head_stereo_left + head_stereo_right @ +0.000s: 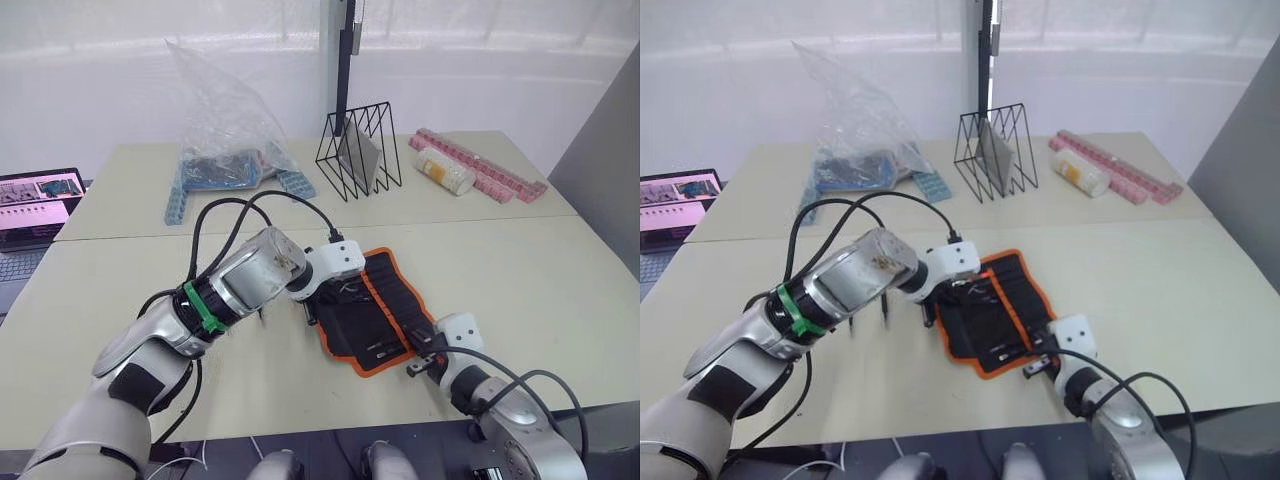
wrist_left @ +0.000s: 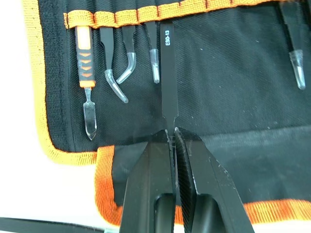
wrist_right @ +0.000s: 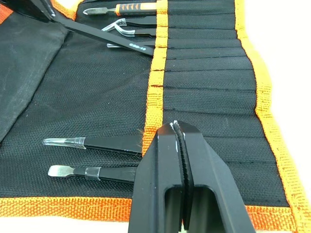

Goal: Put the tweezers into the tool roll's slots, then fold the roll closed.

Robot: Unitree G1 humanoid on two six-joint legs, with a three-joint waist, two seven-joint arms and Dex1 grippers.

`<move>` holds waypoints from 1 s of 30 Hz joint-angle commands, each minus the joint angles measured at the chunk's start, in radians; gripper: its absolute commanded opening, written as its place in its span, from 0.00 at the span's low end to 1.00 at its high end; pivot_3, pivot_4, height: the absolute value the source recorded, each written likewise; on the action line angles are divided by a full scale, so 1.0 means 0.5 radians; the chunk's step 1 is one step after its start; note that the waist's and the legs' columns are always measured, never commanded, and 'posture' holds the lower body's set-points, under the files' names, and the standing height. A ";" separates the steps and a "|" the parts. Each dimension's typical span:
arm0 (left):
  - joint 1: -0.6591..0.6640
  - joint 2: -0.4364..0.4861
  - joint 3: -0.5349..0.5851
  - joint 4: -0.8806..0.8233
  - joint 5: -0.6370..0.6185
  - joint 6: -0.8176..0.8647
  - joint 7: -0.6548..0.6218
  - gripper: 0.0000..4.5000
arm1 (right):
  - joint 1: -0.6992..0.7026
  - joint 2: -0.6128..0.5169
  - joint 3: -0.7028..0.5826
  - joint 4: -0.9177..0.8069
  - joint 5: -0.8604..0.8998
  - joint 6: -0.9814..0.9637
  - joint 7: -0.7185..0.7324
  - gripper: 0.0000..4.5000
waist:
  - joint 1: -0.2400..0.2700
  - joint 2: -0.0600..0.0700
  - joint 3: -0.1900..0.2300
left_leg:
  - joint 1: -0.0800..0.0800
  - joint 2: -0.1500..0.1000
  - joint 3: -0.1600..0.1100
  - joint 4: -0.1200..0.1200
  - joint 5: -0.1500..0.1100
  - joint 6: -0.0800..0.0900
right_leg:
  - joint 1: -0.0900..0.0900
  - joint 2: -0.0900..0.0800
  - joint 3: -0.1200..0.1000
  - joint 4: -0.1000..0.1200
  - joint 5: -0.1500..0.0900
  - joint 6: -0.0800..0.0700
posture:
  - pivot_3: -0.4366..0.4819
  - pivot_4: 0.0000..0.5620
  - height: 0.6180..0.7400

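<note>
The tool roll [image 1: 372, 312] lies open on the table, black with orange piping. My left gripper [image 2: 171, 135] is over its far part, shut on one black tweezers [image 2: 167, 73] marked ESD-13. The free end of that tweezers reaches the orange inner stripe [image 2: 146, 15] at a slot mouth. Beside it, an orange-handled tool [image 2: 85, 58] and three tweezers [image 2: 127, 63] sit in slots. My right gripper [image 3: 178, 128] is shut, its tips resting on the orange stripe [image 3: 156, 77] near the roll's near end. Two more tools [image 3: 104, 143] sit in slots beside it.
A clear plastic bag [image 1: 225, 130] with blue parts stands at the back left. A black wire rack [image 1: 358, 150] is behind the roll. Pink blocks [image 1: 485, 168] and a small jar [image 1: 445, 170] lie at the back right. An open laptop [image 1: 35, 205] is far left.
</note>
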 commanded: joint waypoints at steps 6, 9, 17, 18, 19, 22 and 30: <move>-0.052 -0.129 0.046 0.017 0.044 -0.049 0.051 0.00 | 0.080 0.029 0.107 0.042 -0.008 0.040 0.021 0.01 | 0.003 0.000 0.000 | 0.000 0.000 0.000 0.001 0.000 0.000 | 0.001 0.000 0.001 0.000 0.000 0.000 | 0.48 0.27 0.87; -0.051 -0.151 0.049 0.039 0.054 -0.072 0.066 0.00 | 0.082 0.036 0.120 0.041 -0.015 0.038 0.018 0.01 | 0.003 0.000 0.000 | 0.000 0.001 0.000 0.000 0.000 0.000 | 0.000 0.001 0.001 0.001 0.000 0.000 | 0.48 0.27 0.87; -0.041 -0.252 0.055 0.231 0.122 -0.259 0.130 0.00 | 0.088 0.039 0.130 0.032 -0.035 0.038 0.023 0.01 | 0.008 0.000 0.000 | 0.000 0.002 0.000 0.000 0.001 -0.001 | 0.000 0.002 0.001 0.001 0.000 0.000 | 0.48 0.27 0.87; -0.030 -0.272 0.060 0.269 0.136 -0.311 0.144 0.00 | 0.092 0.035 0.133 0.029 -0.039 0.039 0.025 0.01 | 0.010 0.000 0.000 | 0.000 0.002 0.000 0.000 0.001 -0.002 | 0.000 0.002 0.001 0.001 0.000 0.000 | 0.48 0.27 0.87; -0.020 -0.293 0.068 0.308 0.147 -0.352 0.154 0.00 | 0.095 0.034 0.135 0.026 -0.042 0.039 0.025 0.01 | 0.011 0.000 0.000 | 0.000 0.002 0.000 0.001 0.001 -0.002 | 0.000 0.002 0.001 0.001 0.000 0.000 | 0.48 0.27 0.87; 0.000 -0.353 0.102 0.397 0.154 -0.443 0.174 0.00 | 0.102 0.029 0.141 0.016 -0.048 0.044 0.025 0.01 | 0.013 0.000 0.000 | 0.000 0.002 0.000 0.000 0.001 -0.002 | 0.000 0.002 0.001 0.001 0.000 0.000 | 0.48 0.27 0.87; 0.054 -0.518 0.185 0.670 0.213 -0.787 0.252 0.00 | 0.120 0.009 0.175 -0.002 -0.089 0.056 0.033 0.01 | 0.018 0.000 0.000 | 0.000 0.002 0.000 0.001 0.001 -0.002 | 0.000 0.002 0.001 0.000 0.000 0.000 | 0.48 0.27 0.87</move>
